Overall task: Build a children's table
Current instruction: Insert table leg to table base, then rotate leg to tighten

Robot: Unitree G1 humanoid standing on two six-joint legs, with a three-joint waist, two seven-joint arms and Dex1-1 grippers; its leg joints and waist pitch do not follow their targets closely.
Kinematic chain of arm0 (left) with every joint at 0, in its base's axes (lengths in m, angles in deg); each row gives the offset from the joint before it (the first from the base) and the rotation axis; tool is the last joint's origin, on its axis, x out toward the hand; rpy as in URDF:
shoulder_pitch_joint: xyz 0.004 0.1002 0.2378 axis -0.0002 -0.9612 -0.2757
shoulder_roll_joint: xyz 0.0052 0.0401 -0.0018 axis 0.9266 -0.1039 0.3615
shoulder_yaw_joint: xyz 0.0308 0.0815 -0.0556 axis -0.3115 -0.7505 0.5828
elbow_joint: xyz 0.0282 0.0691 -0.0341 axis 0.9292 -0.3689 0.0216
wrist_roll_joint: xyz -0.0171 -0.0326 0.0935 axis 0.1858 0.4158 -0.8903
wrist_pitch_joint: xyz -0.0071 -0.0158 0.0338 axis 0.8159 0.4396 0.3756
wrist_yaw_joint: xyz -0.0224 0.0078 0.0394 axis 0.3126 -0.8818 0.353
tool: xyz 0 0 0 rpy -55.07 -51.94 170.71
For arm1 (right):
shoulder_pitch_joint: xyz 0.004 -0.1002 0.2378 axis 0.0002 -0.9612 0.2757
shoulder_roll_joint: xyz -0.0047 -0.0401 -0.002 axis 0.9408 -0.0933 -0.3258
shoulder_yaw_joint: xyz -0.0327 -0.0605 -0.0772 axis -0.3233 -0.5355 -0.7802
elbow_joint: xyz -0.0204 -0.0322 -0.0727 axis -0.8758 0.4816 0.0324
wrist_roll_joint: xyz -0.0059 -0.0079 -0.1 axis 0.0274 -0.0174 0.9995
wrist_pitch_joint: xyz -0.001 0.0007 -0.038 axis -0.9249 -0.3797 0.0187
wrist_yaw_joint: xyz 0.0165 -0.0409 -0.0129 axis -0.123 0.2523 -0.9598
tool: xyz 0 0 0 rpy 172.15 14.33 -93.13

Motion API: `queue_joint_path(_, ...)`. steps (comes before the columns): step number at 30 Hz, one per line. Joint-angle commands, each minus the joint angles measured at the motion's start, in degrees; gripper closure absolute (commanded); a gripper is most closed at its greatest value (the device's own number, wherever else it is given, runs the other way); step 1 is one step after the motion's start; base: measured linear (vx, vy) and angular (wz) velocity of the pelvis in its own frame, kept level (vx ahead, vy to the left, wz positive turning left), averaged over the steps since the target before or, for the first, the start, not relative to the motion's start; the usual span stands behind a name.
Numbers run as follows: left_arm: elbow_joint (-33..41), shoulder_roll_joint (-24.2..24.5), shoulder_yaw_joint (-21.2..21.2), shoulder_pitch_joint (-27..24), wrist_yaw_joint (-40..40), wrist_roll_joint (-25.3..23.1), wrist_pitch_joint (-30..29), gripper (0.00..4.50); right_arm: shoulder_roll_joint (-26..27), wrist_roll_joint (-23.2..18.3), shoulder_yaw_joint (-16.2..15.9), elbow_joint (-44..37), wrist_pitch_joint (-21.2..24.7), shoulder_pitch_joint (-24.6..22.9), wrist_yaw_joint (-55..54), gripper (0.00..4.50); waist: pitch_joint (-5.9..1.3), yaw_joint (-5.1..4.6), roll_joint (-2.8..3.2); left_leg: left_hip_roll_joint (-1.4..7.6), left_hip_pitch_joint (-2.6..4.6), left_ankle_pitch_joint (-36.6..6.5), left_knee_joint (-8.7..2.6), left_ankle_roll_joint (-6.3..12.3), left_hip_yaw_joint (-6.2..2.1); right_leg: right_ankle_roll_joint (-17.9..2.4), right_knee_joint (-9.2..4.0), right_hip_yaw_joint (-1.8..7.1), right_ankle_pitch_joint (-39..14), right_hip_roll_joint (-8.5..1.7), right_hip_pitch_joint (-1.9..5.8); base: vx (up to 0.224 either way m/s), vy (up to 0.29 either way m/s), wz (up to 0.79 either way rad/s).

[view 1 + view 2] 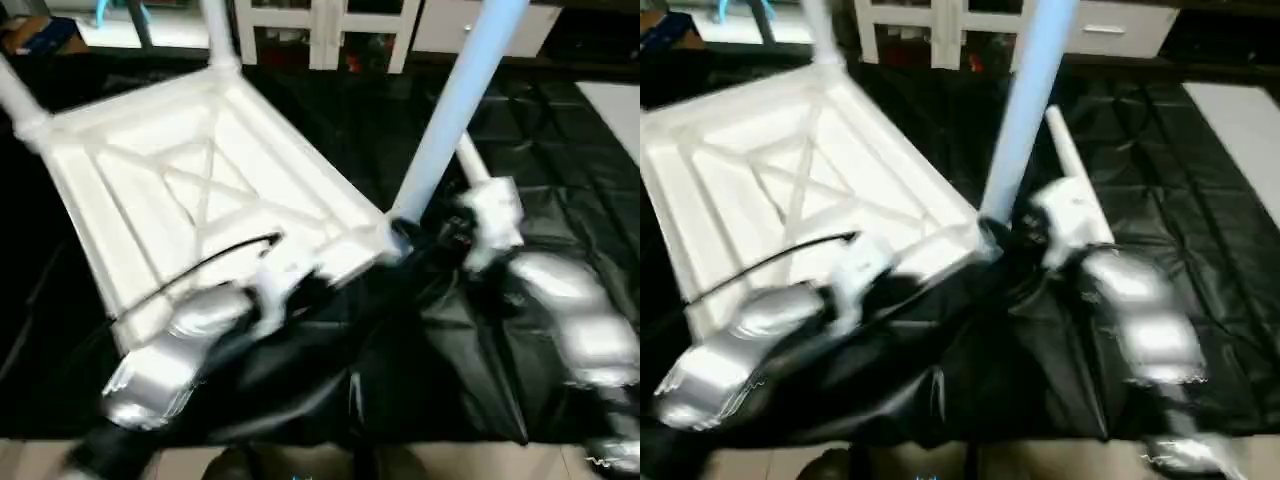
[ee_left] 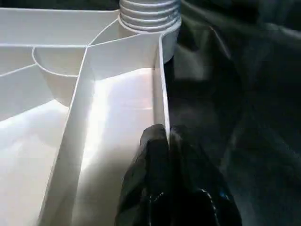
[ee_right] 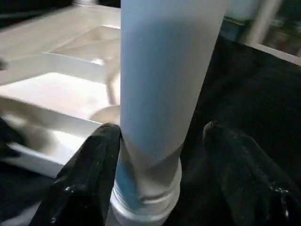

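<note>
While the tabletop [image 1: 200,190] lies ribs-up on the black-draped work table [image 1: 560,170], I count three legs standing in corner sockets and a fourth tube [image 1: 1072,165] lying flat behind my right wrist. My left gripper [image 2: 164,141] reaches low and is pinched shut on the near rim. My right gripper [image 3: 162,141] straddles the nearest leg [image 1: 450,110], fingers spread, one touching. That leg's long axis rises, tilting away.
</note>
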Motion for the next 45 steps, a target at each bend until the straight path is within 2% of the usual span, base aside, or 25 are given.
queue_joint_path(1, 1.0, 2.2, -1.1, -2.9, -5.1, 1.5, -0.2, 4.50, -2.3, -2.8, 3.6, -1.9, 0.2, -0.3, 3.5, 1.48, -3.75, 0.20, 0.08, 1.76, 1.01, -4.2, -3.19, 8.76, -0.32, -16.2, -1.92, 1.34, -0.1, -1.54, 3.37, 0.000, 0.000, 0.00)
queue_joint_path(3, 1.5, 2.8, -1.1, -3.3, -5.7, 1.9, -0.2, 4.50, -3.1, -3.2, 3.9, -2.0, 0.5, -0.4, 4.3, 1.48, -3.59, 0.27, 0.29, 1.94, 1.14, -4.0, -3.20, 9.02, -0.22, -17.1, -1.95, 1.36, -0.1, -1.54, 3.19, 0.000, 0.000, 0.00)
queue_joint_path(6, 2.6, 3.5, -1.4, -4.1, -6.6, 3.2, 0.1, 4.50, -4.6, -3.8, 3.9, -1.2, 0.6, -0.5, 6.8, 1.48, -3.43, 0.40, 0.20, 1.98, 1.24, -5.8, -3.29, 8.30, -0.13, -17.3, -2.15, 1.42, -3.3, -1.61, 3.21, 0.000, 0.000, 0.00)
queue_joint_path(8, 2.6, 3.5, -1.5, -4.2, -6.8, 3.6, 0.7, 4.50, -5.0, -4.9, 3.5, -0.8, 1.0, -0.5, 8.5, 1.73, -3.38, 0.44, 0.08, 1.99, 1.24, -6.1, -3.33, 7.93, -0.11, -17.0, -2.26, 1.45, -4.4, -1.65, 3.21, 0.000, 0.000, 0.00)
queue_joint_path(11, 2.4, 3.2, -1.6, -4.1, -6.9, 3.8, 1.2, 4.50, -5.1, -5.4, 2.9, -0.1, 1.3, -0.3, 9.8, 1.84, -3.41, 0.55, 0.08, 1.99, 1.29, -6.2, -3.32, 7.74, -0.11, -16.7, -2.27, 1.48, -5.1, -1.67, 3.17, 0.000, 0.000, 0.00)
queue_joint_path(13, 2.4, 3.2, -1.5, -4.0, -7.0, 3.8, 1.2, 4.50, -5.3, -5.4, 2.1, 0.6, 1.2, -0.3, 11.2, 2.16, -3.48, 0.63, 0.03, 1.95, 1.31, -5.7, -3.25, 7.73, -0.10, -16.6, -2.21, 1.49, -4.9, -1.65, 3.16, 0.000, 0.000, 0.00)
queue_joint_path(17, 2.6, 3.4, -1.5, -4.1, -7.0, 4.2, 1.1, 4.50, -5.4, -5.5, 1.8, 1.1, 1.0, -0.3, 12.3, 2.34, -3.61, 0.85, -0.06, 1.89, 1.29, -4.3, -3.08, 8.43, -0.03, -16.8, -2.02, 1.50, -3.5, -1.61, 3.22, 0.000, 0.000, 0.00)
queue_joint_path(18, 2.6, 3.5, -1.5, -4.1, -6.9, 4.3, 1.1, 4.50, -5.4, -5.6, 1.7, 1.2, 0.9, -0.3, 12.6, 2.54, -3.63, 0.91, -0.06, 1.89, 1.32, -4.1, -3.03, 8.54, 0.00, -16.9, -2.01, 1.51, -3.4, -1.60, 3.20, 0.000, 0.000, 0.00)
queue_joint_path(21, 2.7, 3.6, -1.4, -4.2, -6.9, 4.5, 1.1, 4.50, -5.5, -5.7, 1.7, 1.7, 0.6, -0.3, 13.1, 2.60, -3.63, 1.18, -0.12, 1.88, 1.34, -4.1, -3.02, 8.58, 0.04, -16.8, -2.02, 1.52, -3.9, -1.60, 3.19, 0.000, 0.000, 0.00)
queue_joint_path(26, 2.7, 3.2, -1.7, -4.1, -6.6, 4.3, 0.7, 4.50, -4.0, -4.6, 2.4, 2.9, 0.9, -0.2, 9.2, 2.64, -3.66, 1.16, -0.11, 1.84, 1.30, -4.1, -3.00, 8.31, 0.02, -16.6, -2.03, 1.51, -4.5, -1.57, 3.18, 0.000, 0.000, 0.00)
queue_joint_path(28, 2.3, 1.9, -2.5, -3.5, -4.8, 3.5, -0.9, 4.50, -1.7, -2.2, 2.1, 4.3, 2.3, 0.1, 3.1, 2.64, -3.60, 1.05, -0.10, 1.81, 1.21, -4.4, -3.04, 8.08, 0.02, -16.5, -2.11, 1.51, -5.1, -1.56, 3.16, 0.000, 0.000, 0.00)
queue_joint_path(29, 2.0, 1.1, -2.9, -3.0, -3.8, 3.1, -1.9, 4.50, -0.4, -1.2, 2.1, 4.9, 3.2, 0.2, 0.1, 2.64, -3.48, 0.92, -0.05, 1.81, 1.14, -4.9, -3.13, 7.35, 0.02, -16.2, -2.28, 1.55, -6.4, -1.60, 3.04, 0.000, 0.000, 0.00)
queue_joint_path(31, 0.4, -2.5, -4.0, -1.2, 0.9, 1.2, -5.7, 4.50, 4.8, 0.9, 3.1, 7.5, 5.9, 0.8, -10.8, 2.64, -3.44, 0.54, 0.00, 1.67, 1.01, -7.3, -3.34, 5.28, -0.16, -15.2, -2.68, 1.44, -11.1, -1.61, 3.01, 0.000, 0.000, 0.00)
queue_joint_path(32, -0.7, -4.7, -4.5, -0.2, 3.7, 0.0, -7.4, 4.50, 7.5, 1.7, 3.9, 8.7, 6.5, 1.1, -16.1, 2.64, -3.25, 0.14, -0.17, 1.63, 1.01, -10.0, -3.51, 3.62, -0.23, -13.8, -3.15, 1.46, -15.4, -1.67, 2.82, 0.000, 0.000, 0.00)
queue_joint_path(33, -3.4, -9.6, -4.6, 1.9, 9.6, -2.0, -11.0, 4.50, 12.4, 3.2, 4.8, 11.0, 6.9, 1.2, -24.7, 2.64, -3.11, -0.19, -0.18, 1.63, 1.04, -12.0, -3.63, 1.97, -0.29, -12.2, -3.61, 1.58, -19.6, -1.84, 2.52, -0.051, 0.002, -0.02)
queue_joint_path(34, -3.4, -9.6, -4.6, 1.9, 9.6, -2.0, -11.0, 4.50, 12.4, 3.2, 4.8, 11.0, 6.9, 1.2, -24.7, 2.64, -2.98, -0.32, -0.15, 1.61, 1.05, -13.2, -3.76, 1.10, -0.33, -11.3, -3.95, 1.59, -22.0, -1.80, 2.29, -0.053, 0.004, -0.02)
queue_joint_path(35, -5.1, -12.5, -4.1, 3.2, 12.9, -2.6, -12.5, 4.50, 15.0, 3.3, 5.6, 12.7, 6.5, 1.6, -28.7, 2.64, -3.11, -0.28, -0.27, 1.50, 1.28, -15.5, -3.91, -0.10, -0.62, -9.5, -4.21, 1.38, -25.1, -1.72, 2.27, -0.053, 0.004, -0.02)
queue_joint_path(36, -5.5, -13.2, -4.0, 3.5, 13.6, -2.7, -12.8, 4.50, 15.6, 3.3, 5.8, 13.1, 6.3, 1.7, -29.6, 2.64, -3.06, -0.32, -0.02, 1.48, 1.23, -17.0, -4.04, -0.86, -0.78, -8.3, -4.34, 1.29, -25.7, -1.68, 2.09, 0.000, 0.000, 0.00)
queue_joint_path(37, -9.3, -19.5, -3.2, 6.7, 18.9, -3.2, -14.1, 4.50, 21.2, 3.0, 7.7, 17.9, 3.6, 3.5, -38.0, 2.64, -3.11, -0.63, 0.21, 1.47, 1.60, -19.0, -4.12, -1.40, -0.63, -7.6, -4.68, 1.27, -26.1, -1.52, 1.47, 0.000, 0.000, 0.00)
queue_joint_path(38, -10.8, -21.9, -3.3, 8.0, 20.3, -3.3, -14.0, 4.50, 23.3, 2.9, 8.0, 20.0, 2.2, 4.5, -40.4, 2.64, -2.76, -0.68, 0.09, 1.37, 1.86, -21.3, -4.19, -1.78, -0.70, -6.8, -5.22, 1.07, -28.2, -1.35, 1.12, 0.000, 0.000, 0.00)
queue_joint_path(39, -11.3, -22.5, -3.8, 8.6, 20.2, -3.3, -13.5, 4.50, 23.9, 3.1, 7.7, 20.7, 1.4, 5.0, -40.8, 2.64, -2.90, -0.79, -0.11, 1.05, 2.07, -24.2, -4.19, -2.36, -1.06, -5.2, -5.51, 0.70, -31.3, -1.35, 1.17, 0.000, 0.000, 0.00)
queue_joint_path(41, -12.0, -23.0, -5.3, 9.6, 19.2, -3.6, -11.5, 4.50, 24.9, 3.8, 6.6, 22.0, 0.0, 6.0, -40.7, 2.64, -3.05, -0.76, -0.09, 1.01, 1.65, -24.9, -4.57, -2.06, -1.58, -3.5, -5.68, 0.47, -31.4, -1.48, 1.56, 0.000, 0.000, 0.00)
queue_joint_path(43, -11.7, -21.9, -7.1, 9.6, 17.2, -4.3, -9.9, 4.50, 25.1, 4.3, 5.7, 22.1, -1.7, 7.0, -38.7, 2.65, -3.19, -0.83, -0.08, 1.08, 1.54, -25.5, -4.74, -1.53, -1.80, -3.1, -5.69, 0.41, -30.1, -1.52, 1.67, 0.000, 0.000, 0.00)
queue_joint_path(44, -10.9, -19.9, -8.0, 9.1, 15.7, -5.3, -9.4, 4.50, 24.3, 4.6, 5.1, 20.8, -2.7, 7.4, -35.7, 2.65, -3.41, -0.92, -0.13, 1.16, 1.25, -24.2, -4.85, -1.23, -1.83, -3.5, -5.44, 0.45, -27.5, -1.55, 2.08, 0.000, 0.000, 0.00)
queue_joint_path(45, -10.2, -17.9, -8.1, 8.4, 14.4, -5.7, -8.8, 4.50, 22.3, 5.0, 4.0, 19.1, -3.0, 7.1, -32.3, 2.65, -3.53, -0.76, -0.01, 1.22, 1.22, -23.3, -4.88, -1.00, -1.85, -3.9, -5.31, 0.53, -26.0, -1.58, 2.11, 0.000, 0.000, 0.00)
